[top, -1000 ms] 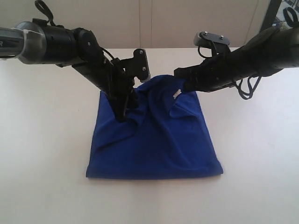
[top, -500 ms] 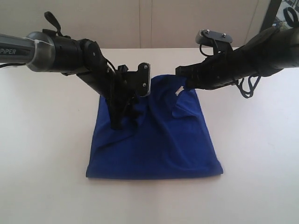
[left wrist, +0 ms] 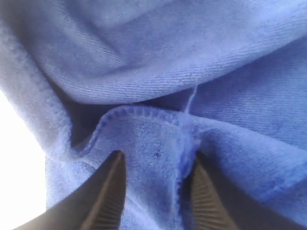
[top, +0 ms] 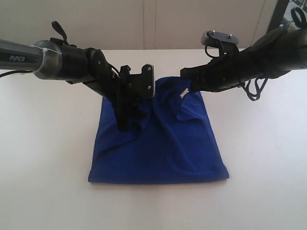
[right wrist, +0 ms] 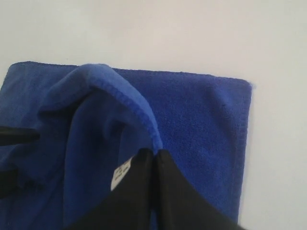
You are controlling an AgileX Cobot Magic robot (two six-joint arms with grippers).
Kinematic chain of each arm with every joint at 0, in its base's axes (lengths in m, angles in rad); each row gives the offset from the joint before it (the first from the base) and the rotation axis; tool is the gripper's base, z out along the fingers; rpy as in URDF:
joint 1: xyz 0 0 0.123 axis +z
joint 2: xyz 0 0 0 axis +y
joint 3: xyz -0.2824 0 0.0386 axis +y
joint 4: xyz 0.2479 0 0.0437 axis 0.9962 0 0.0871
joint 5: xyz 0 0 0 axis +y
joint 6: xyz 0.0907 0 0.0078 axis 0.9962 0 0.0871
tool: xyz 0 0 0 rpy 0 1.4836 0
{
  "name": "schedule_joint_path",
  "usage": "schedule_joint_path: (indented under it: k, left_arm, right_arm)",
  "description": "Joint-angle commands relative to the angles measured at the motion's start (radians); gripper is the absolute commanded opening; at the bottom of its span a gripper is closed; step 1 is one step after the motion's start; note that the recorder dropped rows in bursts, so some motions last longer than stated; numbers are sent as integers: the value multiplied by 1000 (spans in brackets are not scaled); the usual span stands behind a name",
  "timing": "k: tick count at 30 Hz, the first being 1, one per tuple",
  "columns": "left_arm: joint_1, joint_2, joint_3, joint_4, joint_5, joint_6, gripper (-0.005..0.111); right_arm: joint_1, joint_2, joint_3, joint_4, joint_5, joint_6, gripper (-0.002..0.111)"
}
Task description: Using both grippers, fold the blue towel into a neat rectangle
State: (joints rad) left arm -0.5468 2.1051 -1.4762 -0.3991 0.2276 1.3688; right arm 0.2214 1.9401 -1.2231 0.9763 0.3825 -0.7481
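Since a second ago the left arm has swung inward, its grey sleeve lettered PIPER now showing, and the right arm has held its end of the cloth at the same height. The soft, fuzzy royal-blue terry towel (top: 163, 148) lies doubled into a rough rectangle. Its near edge is flat and straight, its far part bunched into rounded folds with a stitched hem, and a small white tag (right wrist: 121, 175) hangs by the raised corner.

It rests in the middle of a smooth, matt white table (top: 48, 167), with a pale panelled wall (top: 192, 24) behind.

The black, narrow-fingered left gripper (top: 123, 125) points steeply down onto the towel's far left part. In the left wrist view its ribbed fingers (left wrist: 108, 191) stand apart, with a hemmed ridge of cloth between them, not pinched. The right gripper (right wrist: 154, 152) reaches in nearly level from the right, its fingers pressed together on the hemmed edge and holding that far right corner above the table.
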Motion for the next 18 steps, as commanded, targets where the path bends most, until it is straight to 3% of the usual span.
schedule_joint_path:
  k: [1,5,11,18]
  left_arm:
    - [-4,1,-1,-19,36,-3,25]
    - [-4,1,-1,-36,79,-3,0]
    - [-4,-6,-1,-38,68,-33,0]
    - [37,-123,-2,-38,97,-401,0]
  right_arm:
    - [-4,-10,-1,-9,-3,-10,0]
    - [-4,-10,-1,-9,-3,-10,0]
    - [-4,-10,0,-9,-3,-8,0]
    - [-4,-10,2,-11,-35,-16,0]
